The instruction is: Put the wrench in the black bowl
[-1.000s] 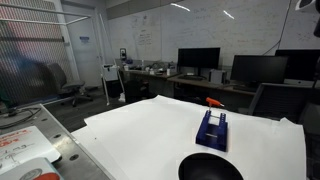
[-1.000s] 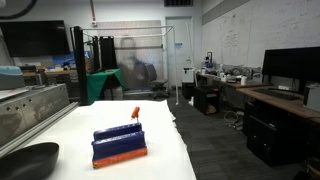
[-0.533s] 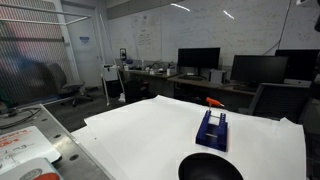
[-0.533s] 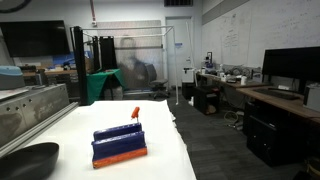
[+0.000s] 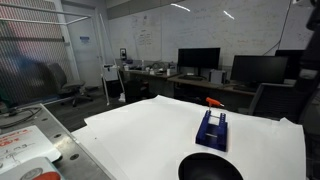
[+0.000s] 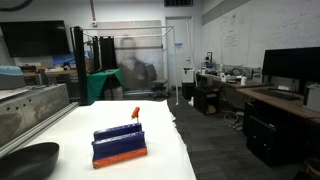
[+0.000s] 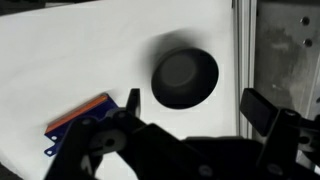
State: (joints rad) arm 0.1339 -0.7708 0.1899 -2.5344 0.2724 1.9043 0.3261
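White table (image 5: 140,125): black bowl (image 5: 210,168) beside edge; wrench (image 5: 215,102) in far end of rack (image 5: 211,130).

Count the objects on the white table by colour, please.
Black: 1, the wide round black bowl
Dark blue: 1, the upright dark blue rack
Orange-red: 1, the small slim orange-red wrench
Total: 3

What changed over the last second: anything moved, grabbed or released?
Nothing visibly changed. The small orange-red wrench is where it was, in the far end of the dark blue upright rack. The round black bowl has not moved and is empty. In the wrist view the gripper hangs open above the table, holding nothing.
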